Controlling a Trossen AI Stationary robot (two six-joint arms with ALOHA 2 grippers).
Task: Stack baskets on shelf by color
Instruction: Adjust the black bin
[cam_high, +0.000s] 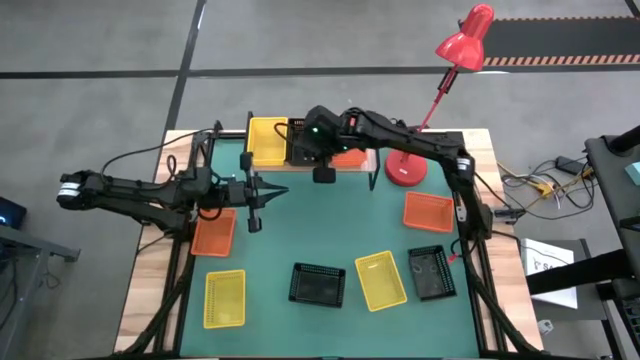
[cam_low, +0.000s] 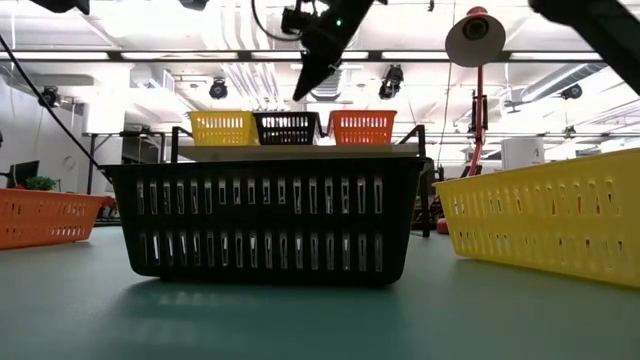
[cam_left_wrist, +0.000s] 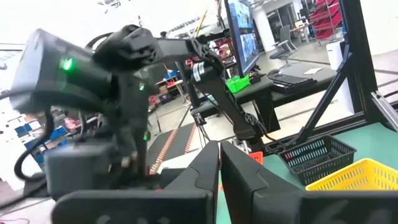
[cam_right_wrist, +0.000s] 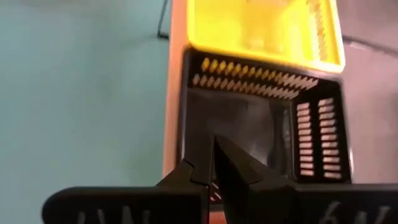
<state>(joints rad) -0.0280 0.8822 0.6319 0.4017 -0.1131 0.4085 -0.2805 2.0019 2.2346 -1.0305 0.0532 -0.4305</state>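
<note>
Hovering over shelf (cam_high: 300, 165), right gripper (cam_high: 324, 176) pressed together, empty, above black basket (cam_right_wrist: 261, 134) between yellow and orange ones. Left gripper (cam_high: 254, 222) closed above tabletop (cam_high: 330, 225). Next: pick loose black basket (cam_high: 317, 284) by rim, lower square into its match.

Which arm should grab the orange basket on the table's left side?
Probably left: the left gripper hangs beside that orange-red plastic mesh basket; the right gripper is away over the light-wood shelf.
</note>
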